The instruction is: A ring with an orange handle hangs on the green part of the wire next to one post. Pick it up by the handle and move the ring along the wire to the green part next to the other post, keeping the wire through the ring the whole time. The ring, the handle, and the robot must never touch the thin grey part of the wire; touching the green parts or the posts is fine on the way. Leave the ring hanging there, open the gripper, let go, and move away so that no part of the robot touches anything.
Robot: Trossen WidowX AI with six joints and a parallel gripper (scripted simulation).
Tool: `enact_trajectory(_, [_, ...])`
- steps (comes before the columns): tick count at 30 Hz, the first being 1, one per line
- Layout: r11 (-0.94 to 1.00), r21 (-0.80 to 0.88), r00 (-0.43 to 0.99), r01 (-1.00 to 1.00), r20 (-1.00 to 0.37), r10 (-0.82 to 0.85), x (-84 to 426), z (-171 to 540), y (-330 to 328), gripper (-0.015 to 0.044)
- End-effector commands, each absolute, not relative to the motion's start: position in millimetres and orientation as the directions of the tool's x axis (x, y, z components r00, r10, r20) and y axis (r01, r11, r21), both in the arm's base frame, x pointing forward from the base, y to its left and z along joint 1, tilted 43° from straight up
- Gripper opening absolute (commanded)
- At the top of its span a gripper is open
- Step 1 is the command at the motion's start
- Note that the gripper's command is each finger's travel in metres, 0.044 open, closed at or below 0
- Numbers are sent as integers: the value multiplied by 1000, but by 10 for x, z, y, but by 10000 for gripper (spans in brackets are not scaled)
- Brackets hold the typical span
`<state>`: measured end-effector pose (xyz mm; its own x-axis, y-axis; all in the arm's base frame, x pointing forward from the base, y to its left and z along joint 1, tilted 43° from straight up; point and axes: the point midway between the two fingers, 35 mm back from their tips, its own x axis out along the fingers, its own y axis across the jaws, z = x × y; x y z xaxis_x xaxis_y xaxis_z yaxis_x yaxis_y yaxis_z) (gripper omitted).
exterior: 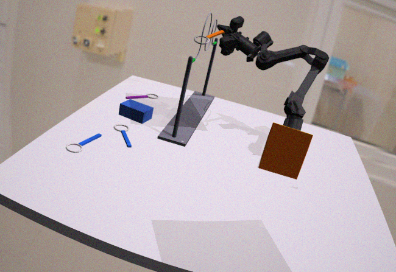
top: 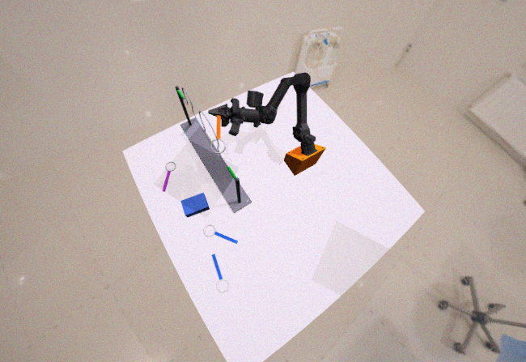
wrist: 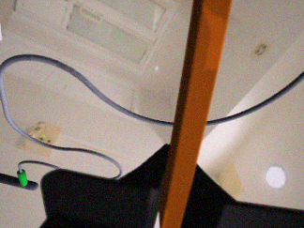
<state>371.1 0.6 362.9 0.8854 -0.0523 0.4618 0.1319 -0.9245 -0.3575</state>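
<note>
Black angular fingers (top: 218, 112) (exterior: 222, 27) clamping slim, flat-sided orange handle (top: 218, 127) (exterior: 215, 34) (wrist: 194, 107); grey wire (top: 201, 121) (exterior: 202, 35) (wrist: 86, 85) smooth, curvy.

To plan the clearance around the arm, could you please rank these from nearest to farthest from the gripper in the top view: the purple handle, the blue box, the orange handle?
1. Orange handle: in the gripper.
2. Purple handle: beyond the grey base.
3. Blue box: same side, farther down the picture.

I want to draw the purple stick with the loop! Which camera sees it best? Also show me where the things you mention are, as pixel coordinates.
The top view: the purple stick (top: 166, 181) (exterior: 136, 97) and its whole loop show. The exterior view squashes the loop; the wrist view misses both.
</note>
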Motion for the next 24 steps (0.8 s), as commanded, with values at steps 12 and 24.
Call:
enact_trajectory(12, [-893,-430,887,130,452,-89,3723,3518,-218,-150])
enact_trajectory(24, [-783,-610,889,122,418,-187,3726,3311,-523,-150])
